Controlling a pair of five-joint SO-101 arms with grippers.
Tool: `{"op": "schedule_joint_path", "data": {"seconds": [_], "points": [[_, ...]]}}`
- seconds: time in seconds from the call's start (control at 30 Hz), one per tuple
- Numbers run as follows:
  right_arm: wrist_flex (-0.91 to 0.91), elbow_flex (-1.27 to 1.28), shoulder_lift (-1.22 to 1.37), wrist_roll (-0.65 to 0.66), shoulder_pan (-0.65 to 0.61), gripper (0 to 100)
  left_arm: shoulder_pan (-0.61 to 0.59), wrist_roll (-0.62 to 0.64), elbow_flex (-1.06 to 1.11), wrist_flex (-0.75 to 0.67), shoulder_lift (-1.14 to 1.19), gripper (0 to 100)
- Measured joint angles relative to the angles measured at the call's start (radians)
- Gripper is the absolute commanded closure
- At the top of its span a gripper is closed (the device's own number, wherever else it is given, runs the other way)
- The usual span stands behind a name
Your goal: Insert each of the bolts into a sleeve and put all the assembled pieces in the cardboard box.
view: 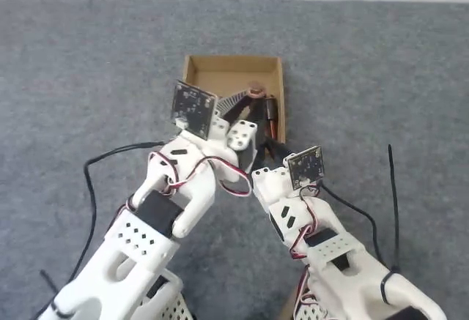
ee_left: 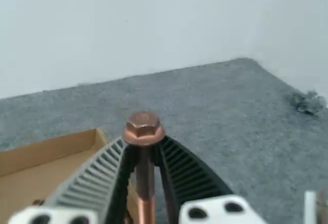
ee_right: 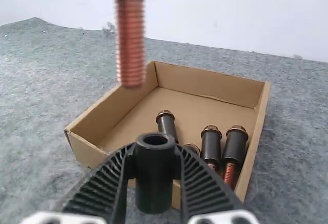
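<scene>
my left gripper [ee_left: 144, 144] is clamped on a copper bolt [ee_left: 143, 127] just under its head, with the head up and the thread hanging down. my right gripper [ee_right: 155, 151] is closed around a black sleeve [ee_right: 154, 178], held upright with its bore open to the top. in the high view the 2 grippers meet near the centre of the frame, about the lower right corner of the cardboard box [view: 192, 67], which sits in the upper middle. seen from my right wrist, the bolt's threaded tip hangs above the sleeve, off to one side of the bore and apart from it. at least 3 assembled pieces [ee_right: 210, 143] lie in the box, along its right wall in the high view. i judge this to be the insertion step. next i need to bring tip and bore onto 1 line, keep both upright, then lower the bolt in. a skewed entry could catch the thread on the sleeve's rim.
</scene>
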Motion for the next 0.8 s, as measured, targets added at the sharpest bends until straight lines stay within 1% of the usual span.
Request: {"op": "schedule_joint_path", "data": {"seconds": [0.17, 0.37, 0.5, 0.6, 0.8], "points": [[0.0, 0.0, 0.0, 0.0, 0.0, 99.2, 0.005, 0.003, -0.002, 0.0, 0.003, 99], [0.0, 0.0, 0.0, 0.0, 0.0, 99.2, 0.005, 0.0, 0.009, -0.107, 0.011, 99], [0.0, 0.0, 0.0, 0.0, 0.0, 99.2, 0.002, 0.002, 0.009, -0.149, 0.112, 99], [0.0, 0.0, -0.003, 0.0, 0.0, 99.2, -0.034, 0.006, 0.009, -0.199, 0.192, 99], [0.0, 0.0, -0.003, 0.0, 0.0, 99.2, -0.04, 0.035, 0.011, -0.213, 0.204, 99]]}}
